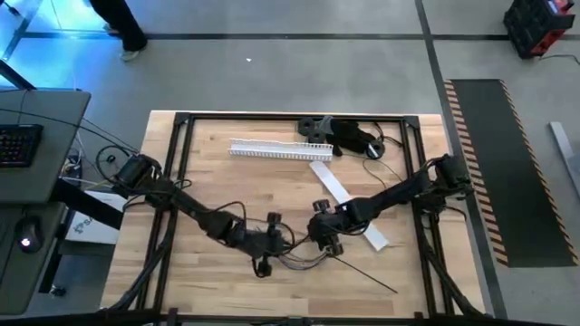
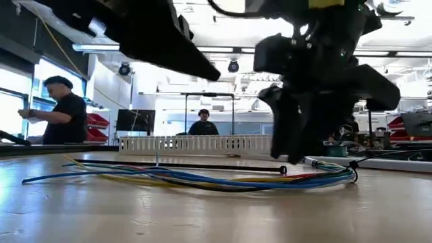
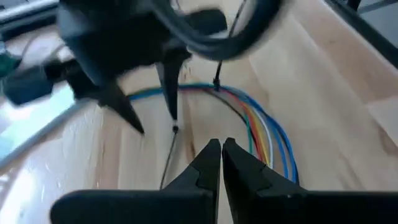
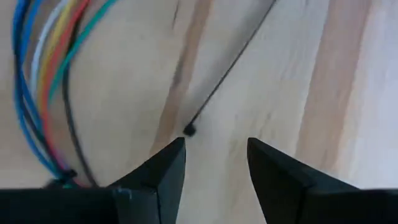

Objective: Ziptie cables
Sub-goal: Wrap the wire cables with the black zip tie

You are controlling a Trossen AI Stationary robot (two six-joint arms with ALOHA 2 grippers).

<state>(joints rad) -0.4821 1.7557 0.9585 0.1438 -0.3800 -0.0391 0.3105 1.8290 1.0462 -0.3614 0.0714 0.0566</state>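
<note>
Black ziptie [image 4: 231, 65] loose on bench [image 1: 217, 281]; cables [image 2: 202, 179] cinched at one spot; left hand [image 3: 221, 163] pressed together, right hand [image 4: 214, 165] spread above ziptie head.

You see two matte-black jointed arms trailing thin black cables; the left gripper [image 3: 221, 163] and right gripper [image 4: 214, 163] each carry wedge-shaped black pointed fingers.

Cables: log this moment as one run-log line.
cables: bundled on table, one tie on | loose zip tie: on table | left gripper: shut, empty | right gripper: open above tie head
</note>
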